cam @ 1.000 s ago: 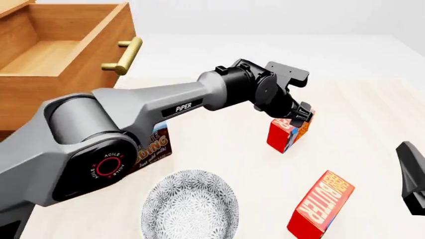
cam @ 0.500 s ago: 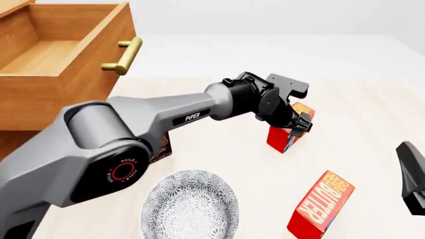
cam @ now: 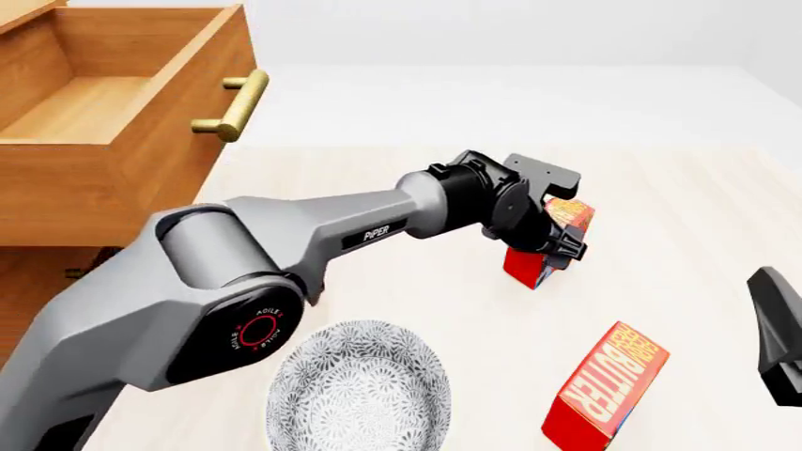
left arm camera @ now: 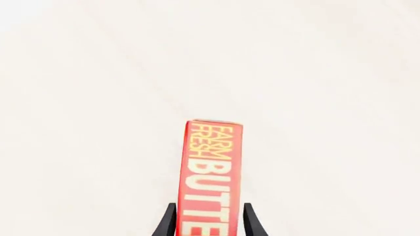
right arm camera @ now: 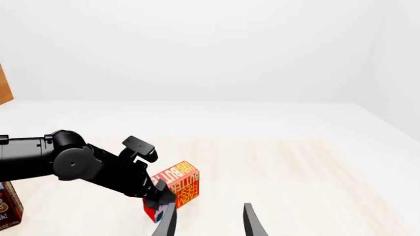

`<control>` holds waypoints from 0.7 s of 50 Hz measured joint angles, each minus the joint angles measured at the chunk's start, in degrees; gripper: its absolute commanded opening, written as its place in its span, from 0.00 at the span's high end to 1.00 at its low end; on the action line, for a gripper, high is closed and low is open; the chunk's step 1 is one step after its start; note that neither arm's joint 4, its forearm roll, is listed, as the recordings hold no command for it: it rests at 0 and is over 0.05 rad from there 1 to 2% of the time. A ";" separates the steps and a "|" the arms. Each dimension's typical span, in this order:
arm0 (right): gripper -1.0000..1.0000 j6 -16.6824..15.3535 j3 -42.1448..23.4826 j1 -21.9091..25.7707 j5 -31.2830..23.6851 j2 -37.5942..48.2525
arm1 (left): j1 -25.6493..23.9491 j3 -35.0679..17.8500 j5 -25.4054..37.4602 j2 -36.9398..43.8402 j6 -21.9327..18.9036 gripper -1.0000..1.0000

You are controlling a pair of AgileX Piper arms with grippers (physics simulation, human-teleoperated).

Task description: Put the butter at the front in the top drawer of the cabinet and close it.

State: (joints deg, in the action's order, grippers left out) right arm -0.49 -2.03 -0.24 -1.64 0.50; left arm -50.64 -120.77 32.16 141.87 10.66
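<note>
The butter (cam: 542,266) stands on the table right of centre, a small red box with an orange top and a blue-and-white patch on its end. My left gripper (cam: 559,246) is open and down over it. In the left wrist view its fingers (left arm camera: 169,222) stand on either side of the butter (left arm camera: 213,162). The top drawer (cam: 126,122) of the cabinet (cam: 38,272) is pulled open at the far left and looks empty, its brass handle (cam: 236,105) facing the table. My right gripper (right arm camera: 208,221) is open at the right edge, holding nothing.
A second butter box (cam: 608,385) with plain red sides leans near the front right. A patterned grey plate (cam: 357,390) lies at the front centre. A brown pudding box (right arm camera: 7,206) stands behind the left arm, mostly hidden in the front view.
The left arm has stretched farther out and its gripper has sunk lower around the butter. The butter, the other box and the right arm have stayed in place.
</note>
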 measured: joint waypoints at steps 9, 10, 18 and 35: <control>0.00 0.00 0.00 0.00 0.00 0.00 | -0.01 -1.55 0.40 1.86 0.69 0.00; 0.00 0.00 0.00 0.00 0.00 0.00 | -0.01 -1.70 0.43 2.06 0.75 0.00; 0.00 0.00 0.00 0.00 0.00 0.00 | -0.04 -2.99 0.77 3.51 1.34 0.00; 0.00 0.00 0.00 0.00 0.00 0.00 | -0.07 -3.63 1.02 4.06 2.17 1.00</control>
State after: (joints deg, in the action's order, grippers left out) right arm -0.49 -2.03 -0.25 -1.63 0.50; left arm -50.71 -124.40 33.18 145.93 12.83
